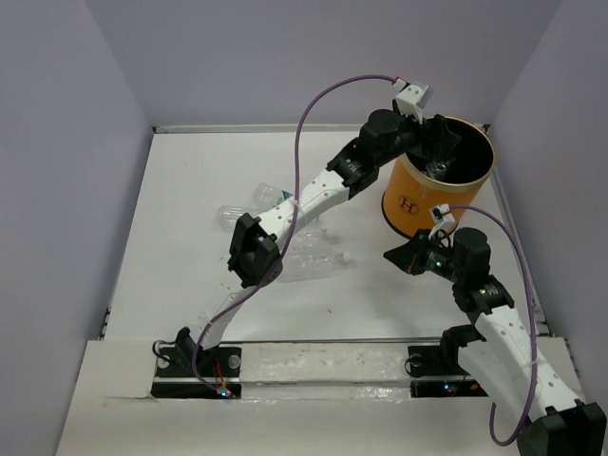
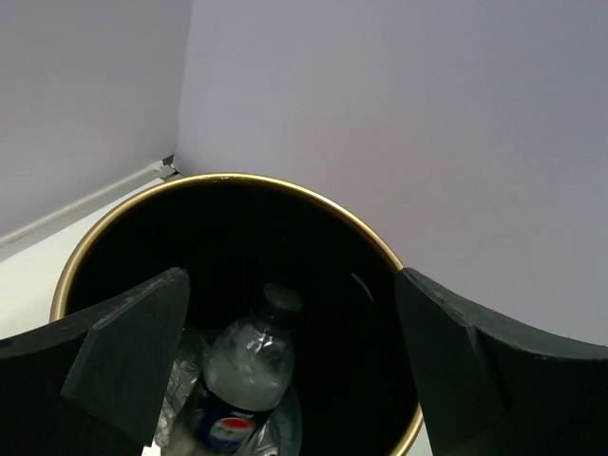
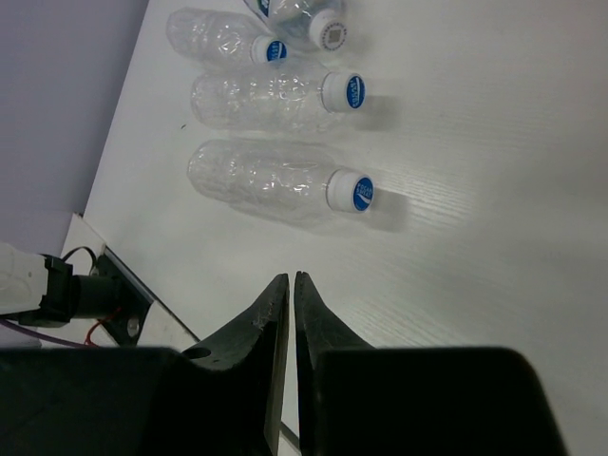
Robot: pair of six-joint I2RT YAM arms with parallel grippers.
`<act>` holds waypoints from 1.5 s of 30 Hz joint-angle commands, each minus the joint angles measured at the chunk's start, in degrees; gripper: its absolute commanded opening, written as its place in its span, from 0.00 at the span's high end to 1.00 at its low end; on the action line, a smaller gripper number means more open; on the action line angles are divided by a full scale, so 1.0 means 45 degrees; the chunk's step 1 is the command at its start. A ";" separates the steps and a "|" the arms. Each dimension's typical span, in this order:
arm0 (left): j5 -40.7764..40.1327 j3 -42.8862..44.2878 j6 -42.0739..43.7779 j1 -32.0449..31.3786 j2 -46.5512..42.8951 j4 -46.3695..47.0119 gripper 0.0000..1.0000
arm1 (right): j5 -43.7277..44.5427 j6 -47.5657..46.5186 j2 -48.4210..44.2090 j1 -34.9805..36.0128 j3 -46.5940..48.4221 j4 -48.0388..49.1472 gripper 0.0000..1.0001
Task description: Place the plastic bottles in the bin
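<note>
The orange bin [image 1: 410,201] with a black inside stands at the far right. My left gripper [image 1: 443,144] hangs over its mouth, open wide and empty. In the left wrist view its fingers [image 2: 133,351] frame the bin's rim [image 2: 104,223], and a clear bottle with a dark cap and blue label [image 2: 245,370] lies inside the bin. My right gripper [image 1: 392,256] is shut and empty, low beside the bin's near side; in the right wrist view it [image 3: 290,281] points at several clear bottles with white-and-blue caps [image 3: 271,180] [image 3: 266,95] lying on the table. These bottles [image 1: 236,216] [image 1: 318,258] lie mid-table, partly hidden under the left arm.
White table [image 1: 190,275] with walls at the left, back and right. The left arm [image 1: 313,195] stretches diagonally across the bottles. The table's near edge and the left arm's base [image 3: 90,294] show in the right wrist view.
</note>
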 commanded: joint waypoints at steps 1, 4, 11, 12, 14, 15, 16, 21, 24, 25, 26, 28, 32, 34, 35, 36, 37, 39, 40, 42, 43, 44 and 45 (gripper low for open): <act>0.0282 0.0358 0.0435 0.0015 -0.1384 0.0783 0.01 | -0.0158 -0.0143 0.0385 0.0566 0.0353 0.0875 0.88; 0.0399 -0.0865 0.0670 0.0405 -0.2726 0.0081 0.01 | 0.0289 -0.0338 0.0717 0.1384 0.0723 0.0934 0.87; -0.1063 -0.8773 -0.0050 0.2259 -0.8585 -0.0468 0.01 | 0.1619 -0.1022 0.2413 0.3301 0.2051 0.1187 0.79; -0.1375 -1.0678 -0.0362 0.2725 -1.0024 -0.0547 0.01 | 0.1775 -0.1119 0.2708 0.3419 0.2227 0.1439 0.78; -0.2465 -1.2486 -0.0676 0.3177 -1.1437 -0.0761 0.01 | 0.1990 -0.1411 0.3352 0.3789 0.2868 0.1636 0.75; -0.2743 -1.3364 -0.0793 0.3411 -1.2083 -0.0820 0.01 | 0.2049 -0.1510 0.4110 0.3907 0.3124 0.1772 0.70; -0.3016 -1.4108 -0.0949 0.3646 -1.3404 -0.0917 0.01 | 0.2108 -0.1569 0.4543 0.4043 0.3436 0.1812 0.66; -0.4365 -1.7976 -0.1789 0.5442 -1.6789 -0.2459 0.01 | 0.2692 -0.2798 0.7896 0.5467 0.6321 0.1560 0.29; -0.4757 -1.8800 -0.2122 0.6107 -1.7692 -0.3453 0.01 | 0.2753 -0.3657 0.9503 0.5704 0.7829 0.1248 0.16; -0.4776 -1.9248 -0.2355 0.6496 -1.8101 -0.3651 0.01 | 0.2811 -0.3872 1.0533 0.5705 0.8859 0.1034 0.13; -0.4815 -1.9446 -0.2531 0.6654 -1.8259 -0.4020 0.01 | 0.2889 -0.4299 1.1065 0.5705 0.9430 0.0780 0.08; -0.4719 -1.9875 -0.2863 0.7063 -1.8591 -0.4238 0.01 | 0.2968 -0.4809 1.2062 0.5705 1.0543 0.0156 0.03; -0.4601 -2.1535 -0.3916 0.7514 -1.9197 -0.4025 0.01 | 0.3201 -0.6098 1.4679 0.5705 1.3688 -0.1427 0.00; -0.5048 -2.2159 -0.4755 0.7651 -1.9509 -0.4082 0.01 | 0.3358 -0.7132 1.6085 0.5705 1.5484 -0.2500 0.00; -0.5495 -2.2278 -0.5475 0.7671 -1.9550 -0.4218 0.01 | 0.3494 -0.7697 1.6496 0.5840 1.5993 -0.2716 0.00; -0.5693 -2.2357 -0.5695 0.7691 -1.9569 -0.4490 0.01 | 0.3630 -0.7896 1.6848 0.5842 1.6810 -0.2912 0.00; -0.5830 -2.2396 -0.5832 0.7691 -1.9589 -0.4628 0.01 | 0.3786 -0.8072 1.7567 0.5842 1.7302 -0.3146 0.00; -0.5967 -2.2572 -0.6047 0.7711 -1.9608 -0.4785 0.01 | 0.3788 -0.8424 1.8216 0.5958 1.8220 -0.3537 0.00; -0.5949 -2.2747 -0.6106 0.7730 -1.9647 -0.4766 0.01 | 0.3846 -0.8464 1.8780 0.5959 1.8998 -0.3693 0.00; -0.5910 -2.2904 -0.6282 0.7730 -1.9764 -0.4708 0.01 | 0.3633 -0.8677 1.9291 0.6075 2.0015 -0.3967 0.00; -0.5909 -2.3117 -0.6341 0.7711 -1.9823 -0.4669 0.01 | 0.3690 -0.8717 1.9796 0.6076 2.0331 -0.4046 0.00; -0.5909 -2.3235 -0.6380 0.7730 -1.9862 -0.4591 0.01 | 0.3748 -0.8776 2.0033 0.6076 2.0624 -0.4143 0.00; -0.5890 -2.3353 -0.6496 0.7730 -1.9940 -0.4455 0.01 | 0.3691 -0.8854 2.0248 0.6211 2.0878 -0.4280 0.00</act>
